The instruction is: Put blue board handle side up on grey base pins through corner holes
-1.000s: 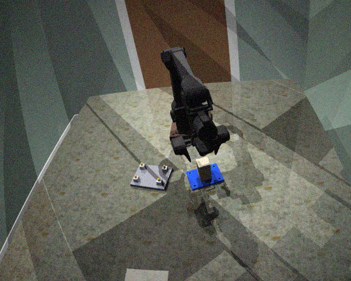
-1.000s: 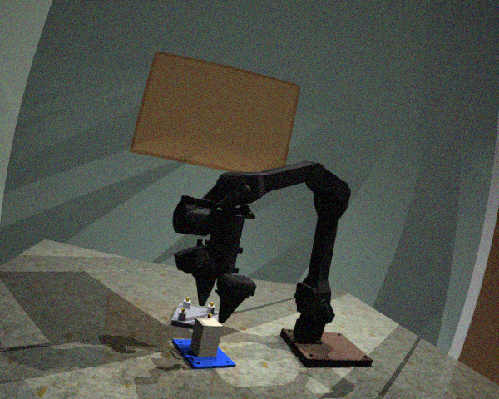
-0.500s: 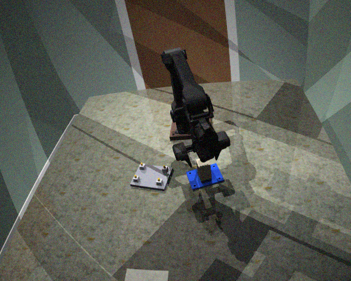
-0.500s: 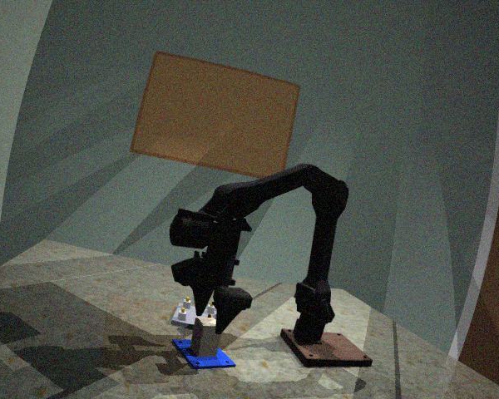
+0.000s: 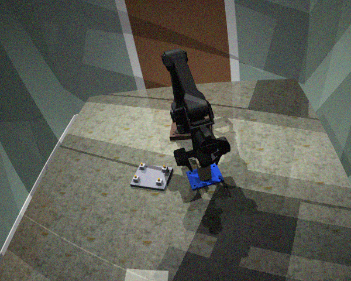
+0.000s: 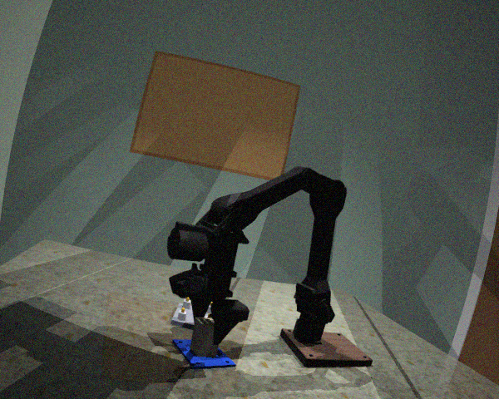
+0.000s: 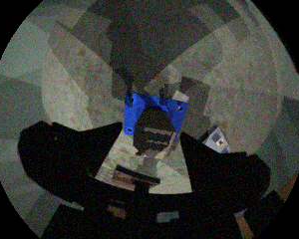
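The blue board (image 5: 195,182) (image 6: 224,362) (image 7: 130,119) lies flat on the table with its square handle (image 5: 205,174) (image 6: 203,339) upright on top, in shadow. The grey base (image 5: 150,177) (image 7: 213,133) stands apart from it, left of the board in the top view; its four posts with gold pins are bare. In the exterior view the arm partly hides the base. My gripper (image 5: 203,167) (image 6: 210,329) (image 7: 151,130) is open and empty, pointing down over the board, with its fingers apart on either side of the handle's upper part. Exact finger clearance is hard to tell in the dark.
The arm's brown mounting plate (image 5: 178,137) (image 6: 344,350) (image 7: 136,178) is behind the board in the top view. A pale rectangular patch (image 5: 147,274) shows at that view's front edge. Dark shadows fall across the table around the board.
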